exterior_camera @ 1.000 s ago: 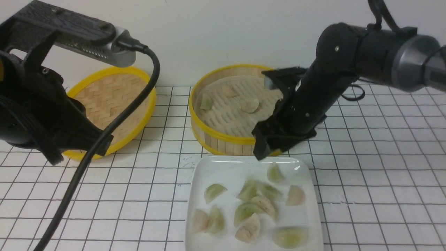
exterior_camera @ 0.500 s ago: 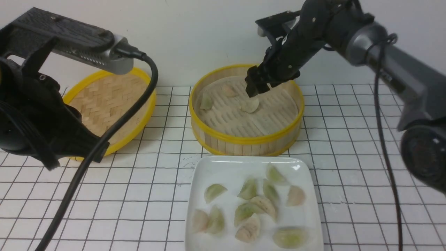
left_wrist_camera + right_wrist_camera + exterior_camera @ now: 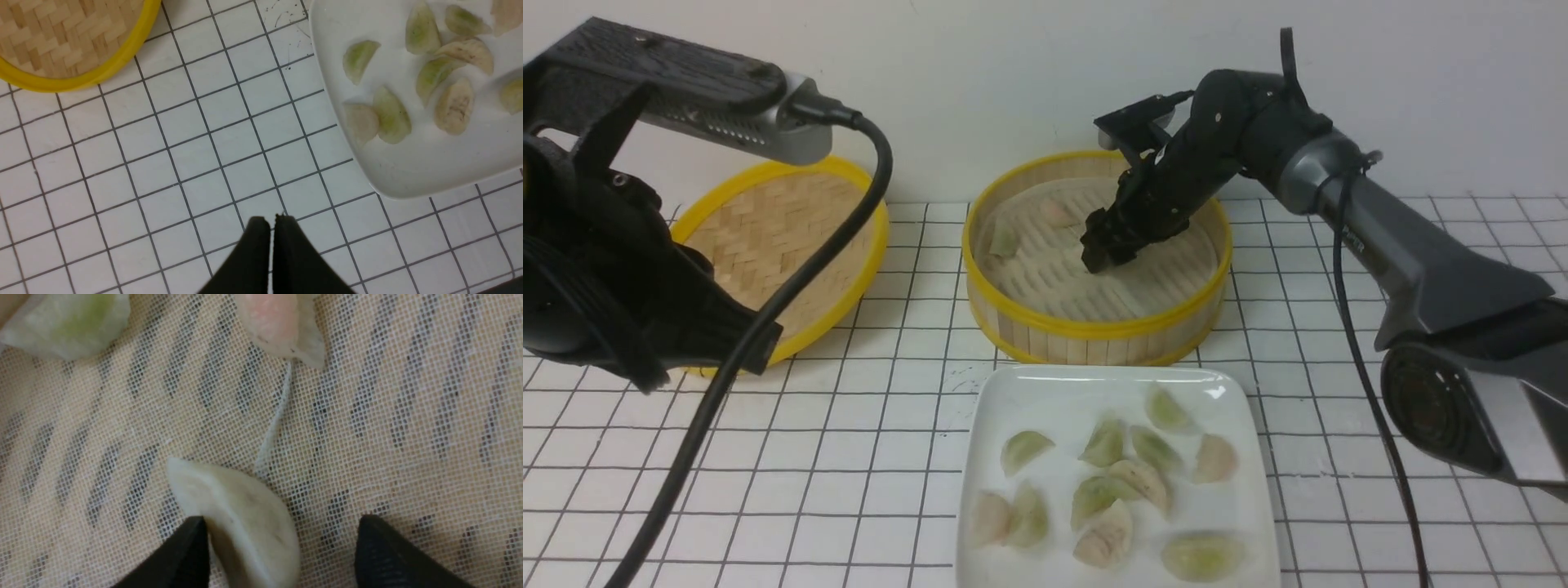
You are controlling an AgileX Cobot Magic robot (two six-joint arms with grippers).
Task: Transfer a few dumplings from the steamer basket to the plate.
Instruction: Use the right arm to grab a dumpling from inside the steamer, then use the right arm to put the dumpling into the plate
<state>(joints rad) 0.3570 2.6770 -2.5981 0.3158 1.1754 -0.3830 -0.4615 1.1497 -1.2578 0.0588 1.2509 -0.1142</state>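
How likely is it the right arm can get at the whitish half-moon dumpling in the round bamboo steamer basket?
Probably yes: its open tool sits inside the bamboo steamer basket, straddling the whitish dumpling, nothing blocking it.

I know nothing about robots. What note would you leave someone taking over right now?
Left end effector: shut, empty, beside the plate.
Right end effector: open, down in the steamer basket, straddling a pale dumpling.
Done: many dumplings on the plate.
Left: close, lift, carry it over; a green dumpling and a pink dumpling sit in the basket too.
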